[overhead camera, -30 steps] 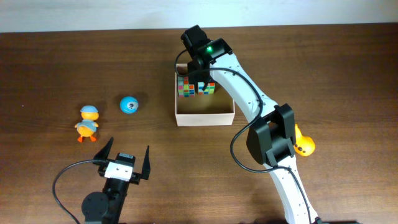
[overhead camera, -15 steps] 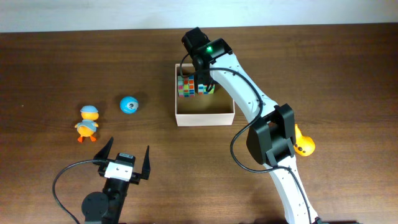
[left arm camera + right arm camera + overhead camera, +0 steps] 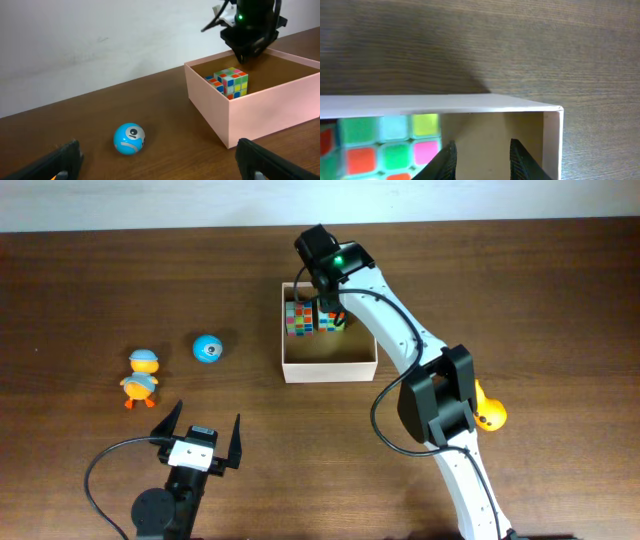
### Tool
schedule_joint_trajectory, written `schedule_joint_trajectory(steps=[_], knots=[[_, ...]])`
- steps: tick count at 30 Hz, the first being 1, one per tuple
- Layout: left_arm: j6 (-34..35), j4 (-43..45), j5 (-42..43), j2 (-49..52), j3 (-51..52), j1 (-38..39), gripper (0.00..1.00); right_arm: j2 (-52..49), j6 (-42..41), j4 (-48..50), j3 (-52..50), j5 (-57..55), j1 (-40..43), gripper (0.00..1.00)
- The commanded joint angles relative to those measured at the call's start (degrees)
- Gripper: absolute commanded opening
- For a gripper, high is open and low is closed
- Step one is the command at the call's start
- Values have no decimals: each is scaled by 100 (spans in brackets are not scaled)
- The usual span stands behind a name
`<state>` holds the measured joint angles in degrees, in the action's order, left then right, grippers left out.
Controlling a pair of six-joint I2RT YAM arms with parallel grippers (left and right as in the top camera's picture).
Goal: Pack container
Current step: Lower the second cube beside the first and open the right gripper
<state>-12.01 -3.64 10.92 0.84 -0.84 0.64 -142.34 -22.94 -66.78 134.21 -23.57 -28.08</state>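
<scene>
The container (image 3: 330, 365) is a white-walled box with a tan inside, and it also shows in the left wrist view (image 3: 260, 110). A colourful puzzle cube (image 3: 300, 318) lies inside by its left wall. A second colourful block (image 3: 332, 321) lies beside the cube, partly under the arm. My right gripper (image 3: 322, 292) hangs over the box's far part. In the right wrist view (image 3: 481, 160) its jaws stand a little apart with nothing between them, and the cube (image 3: 385, 145) is to their left. My left gripper (image 3: 205, 430) is open and empty near the front edge.
A blue ball (image 3: 208, 349) lies left of the box and shows in the left wrist view (image 3: 129, 139). An orange duck with a blue cap (image 3: 142, 376) stands further left. Another orange toy (image 3: 488, 412) lies right of the right arm.
My right gripper has moved slightly to the right, off the cube. The left arm has not moved.
</scene>
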Motion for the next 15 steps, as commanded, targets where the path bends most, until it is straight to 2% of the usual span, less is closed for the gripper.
schedule_joint_trajectory(steps=[1,15], knots=[[-72,-4,-17,-55,35,-33,99,203,20,55,-140,-173,146,29],[-72,-4,-17,-55,35,-33,99,190,166,282,-243,133,188,30]])
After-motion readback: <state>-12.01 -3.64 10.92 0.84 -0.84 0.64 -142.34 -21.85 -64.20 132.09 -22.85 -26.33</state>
